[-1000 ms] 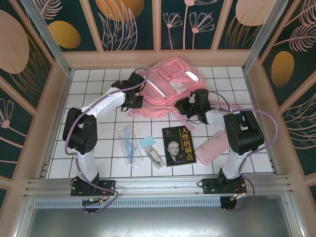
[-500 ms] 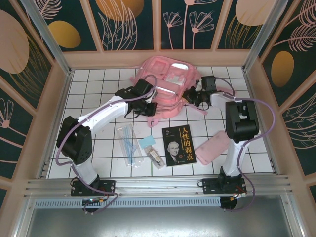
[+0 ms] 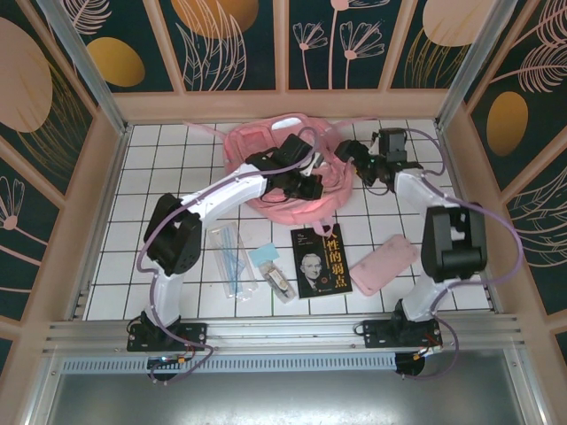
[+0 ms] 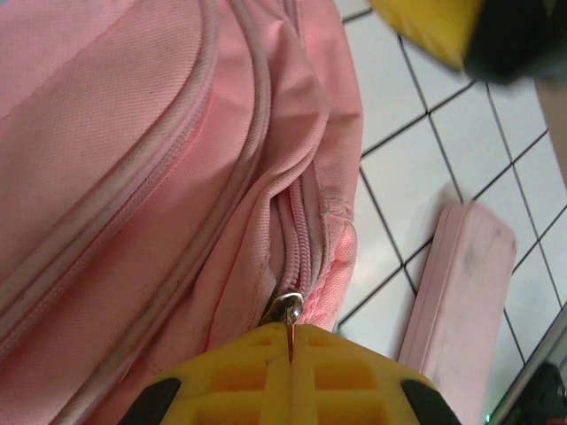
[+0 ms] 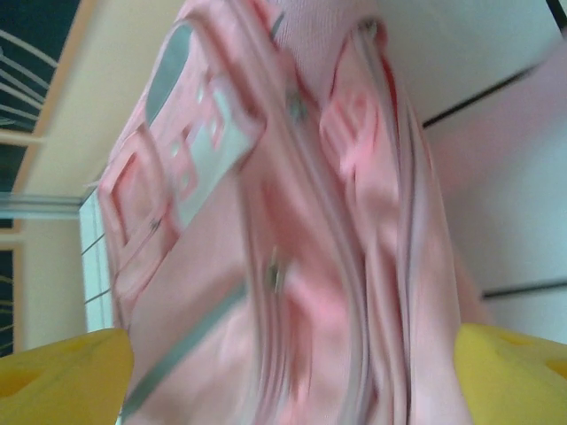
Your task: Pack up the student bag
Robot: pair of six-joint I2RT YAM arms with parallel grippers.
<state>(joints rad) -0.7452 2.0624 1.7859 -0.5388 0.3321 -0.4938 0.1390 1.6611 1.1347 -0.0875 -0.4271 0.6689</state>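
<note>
Large pink fabric student bag (image 3: 248, 142), crumpled, at the tiled table's (image 3: 168, 177) far middle.

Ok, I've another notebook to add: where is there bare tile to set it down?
Bare tiles lie far left, between the wall and the student bag. The near strip is crowded: clear pouch, book, pink case.

Laboratory robot cell. Leaf-patterned wall panels (image 3: 230, 44) enclose the white gridded tabletop (image 3: 168, 150) on three sides; aluminium posts (image 3: 84, 62) stand at its far corners; an aluminium mounting rail (image 3: 283, 332) runs along its near edge.
</note>
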